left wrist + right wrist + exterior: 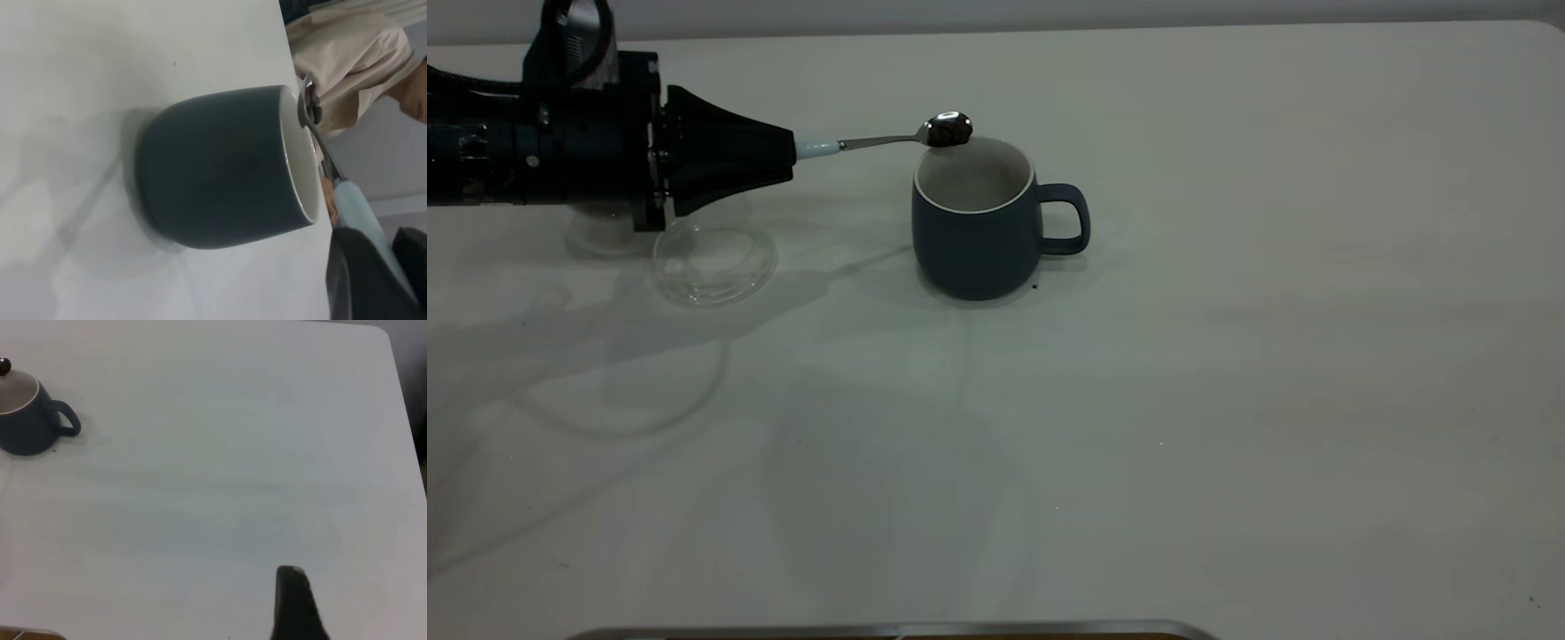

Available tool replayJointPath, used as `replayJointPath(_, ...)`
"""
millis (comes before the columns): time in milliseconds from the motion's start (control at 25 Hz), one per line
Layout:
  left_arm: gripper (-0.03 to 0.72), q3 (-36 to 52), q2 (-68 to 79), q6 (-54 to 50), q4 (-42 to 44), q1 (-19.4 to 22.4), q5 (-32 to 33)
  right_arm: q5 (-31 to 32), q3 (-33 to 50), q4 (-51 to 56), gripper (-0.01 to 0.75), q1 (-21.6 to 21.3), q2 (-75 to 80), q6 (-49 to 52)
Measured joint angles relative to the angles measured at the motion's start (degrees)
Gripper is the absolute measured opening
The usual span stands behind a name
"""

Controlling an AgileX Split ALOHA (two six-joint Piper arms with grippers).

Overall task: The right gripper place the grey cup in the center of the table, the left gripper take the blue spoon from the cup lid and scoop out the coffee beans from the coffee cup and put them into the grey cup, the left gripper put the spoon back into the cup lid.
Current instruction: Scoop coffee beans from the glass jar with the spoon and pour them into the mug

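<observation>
You had the left gripper (787, 153) clamped on the light, slippery blue spoon (898, 138) by its handle, beans (949, 132) loose over the grey cup (978, 231).

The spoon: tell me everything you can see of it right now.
The spoon has a pale blue handle, a thin shiny metal neck and a small metal bowl. The left gripper is shut on the handle's end, holding it roughly level in the air. Its bowl carries dark coffee beans and hangs at the far rim of the grey cup, on the side away from the cup's handle; whether it touches the rim I cannot tell. Nothing else touches it.
</observation>
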Motion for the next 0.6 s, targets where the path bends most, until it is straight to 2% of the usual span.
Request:
replayJointPath(200,0.134,0.0,0.0,3.9,0.1,0.0,1.5,0.0,0.0,0.0,0.503,0.0,0.0,0.0)
replayJointPath(600,0.134,0.0,0.0,20.4,0.3,0.0,1.9,0.0,0.0,0.0,0.503,0.0,0.0,0.0)
